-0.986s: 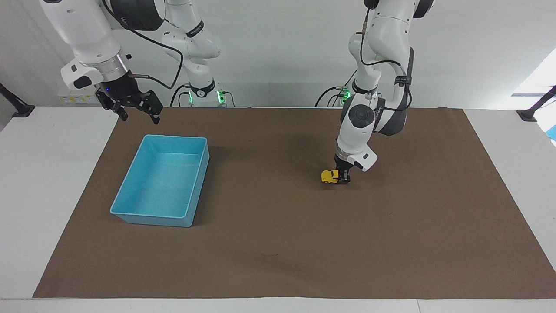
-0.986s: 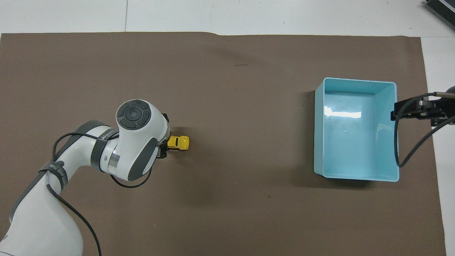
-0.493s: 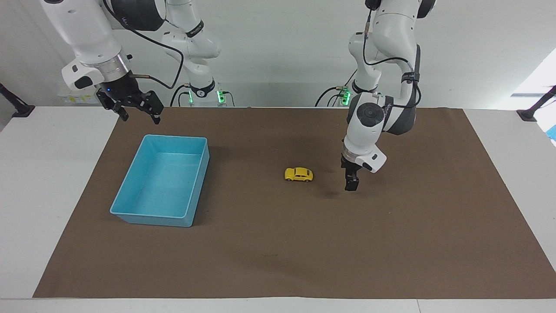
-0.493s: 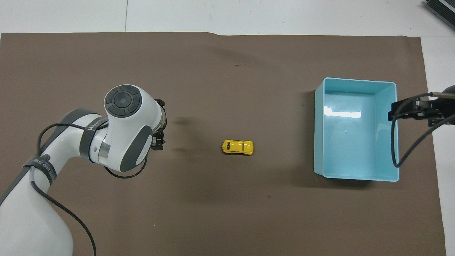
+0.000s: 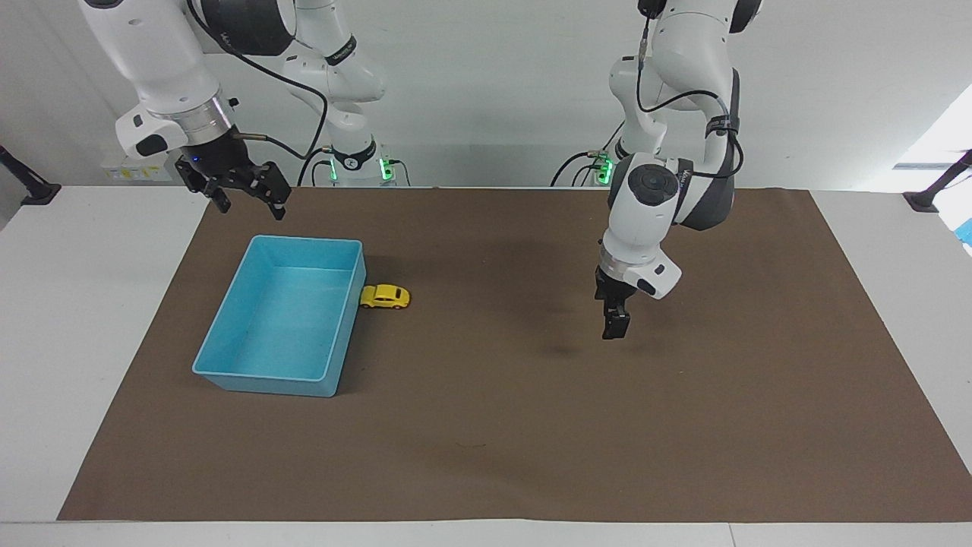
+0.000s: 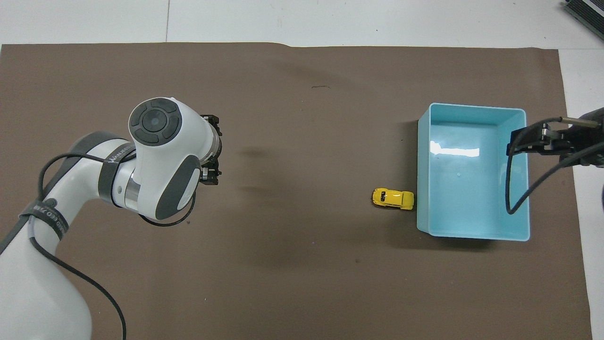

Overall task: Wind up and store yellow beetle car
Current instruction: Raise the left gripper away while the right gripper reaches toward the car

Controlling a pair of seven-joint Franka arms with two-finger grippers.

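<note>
A white tabletop carries a broad brown mat that covers most of its surface. On the mat, toward the right arm's end of the tabletop, sits a light blue rectangular bin, open at the top, with nothing visible inside it.

The left arm reaches out over the bare mat toward its own end of the tabletop; the left end effector hangs above the mat, pointing down, with its fingers apart and nothing between them. It is well apart from the toy. The right end effector hangs high in the air by the bin's long edge farthest from the left arm, its fingers spread open and holding nothing.

The yellow beetle car stands on its wheels on the mat, outside the bin, with one end right against the bin's long wall that faces the left arm's end of the tabletop.
</note>
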